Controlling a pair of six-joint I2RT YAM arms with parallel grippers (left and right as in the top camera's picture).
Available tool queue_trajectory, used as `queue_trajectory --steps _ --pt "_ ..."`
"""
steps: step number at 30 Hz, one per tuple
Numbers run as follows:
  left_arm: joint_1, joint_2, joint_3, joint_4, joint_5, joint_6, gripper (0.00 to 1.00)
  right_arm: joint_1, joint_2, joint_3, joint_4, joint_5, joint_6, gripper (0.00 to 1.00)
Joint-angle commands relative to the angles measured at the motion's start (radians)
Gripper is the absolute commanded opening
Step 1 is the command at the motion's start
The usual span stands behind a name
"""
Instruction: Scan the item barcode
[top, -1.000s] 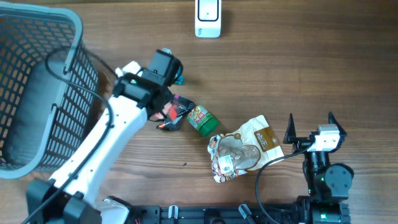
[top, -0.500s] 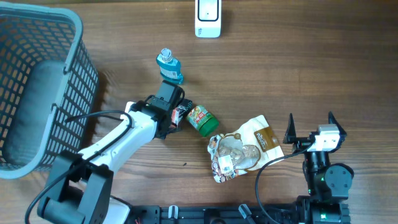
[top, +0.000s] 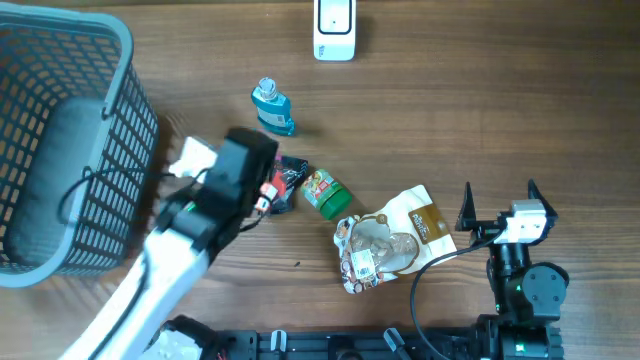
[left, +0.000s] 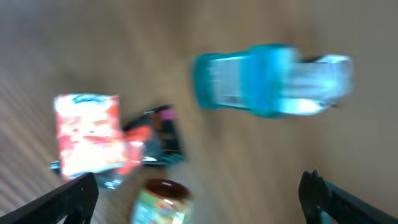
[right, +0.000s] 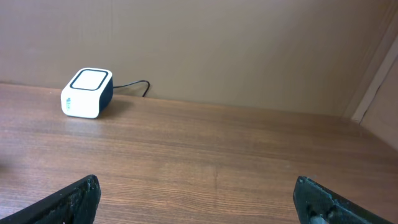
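Three small items lie together mid-table: a blue bottle (top: 272, 108), a red and black snack packet (top: 284, 183) and a green-lidded jar (top: 327, 194). A tan pouch (top: 392, 242) lies to their right. The white barcode scanner (top: 334, 28) stands at the far edge and also shows as the scanner (right: 87, 93) in the right wrist view. My left gripper (left: 199, 180) hangs open and empty above the packet (left: 87, 134), the bottle (left: 267, 81) and the jar (left: 158, 202); that view is motion-blurred. My right gripper (top: 500, 203) rests open at the front right.
A grey mesh basket (top: 120, 60) fills the left side of the table. The left arm (top: 190, 225) stretches from the front edge up beside the basket. A cable (top: 430, 270) loops near the right arm's base.
My left gripper has opened wide above the snack packet, which still lies on the table. The left arm has turned its gripper almost in place. The right arm has not moved.
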Motion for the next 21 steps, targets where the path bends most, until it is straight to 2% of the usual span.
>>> queue_trajectory --steps 1,3,6,8,11,14,17,19,21 --pt "-0.004 -0.172 0.053 -0.003 -0.011 0.277 1.0 -0.004 -0.003 -0.001 0.002 -0.013 -0.011 1.0" --pt "-0.004 -0.248 0.061 -0.002 -0.061 0.404 1.0 -0.004 -0.003 -0.001 0.003 -0.013 -0.011 1.0" --pt "-0.003 -0.328 0.061 0.022 -0.13 0.57 1.0 -0.004 -0.003 -0.001 0.027 -0.024 -0.086 1.0" --pt "-0.003 -0.36 0.061 0.017 -0.155 0.648 1.0 -0.004 -0.003 -0.001 0.011 -0.135 -0.024 1.0" --pt "-0.003 -0.371 0.061 0.016 -0.176 0.725 1.0 -0.004 -0.003 -0.001 0.036 -0.141 0.051 1.0" --pt "-0.003 -0.353 0.06 -0.012 -0.175 0.747 1.0 -0.004 0.004 -0.001 0.01 -0.119 0.114 1.0" --pt "-0.003 -0.322 0.06 -0.045 -0.163 0.791 1.0 -0.004 0.02 0.015 0.049 -0.173 0.362 1.0" --pt "-0.003 -0.299 0.06 -0.051 -0.129 0.837 1.0 -0.004 0.02 0.083 0.01 -0.211 0.509 1.0" --pt "-0.003 -0.284 0.06 -0.043 -0.102 0.863 1.0 -0.004 0.02 0.181 -0.058 -0.204 0.51 1.0"
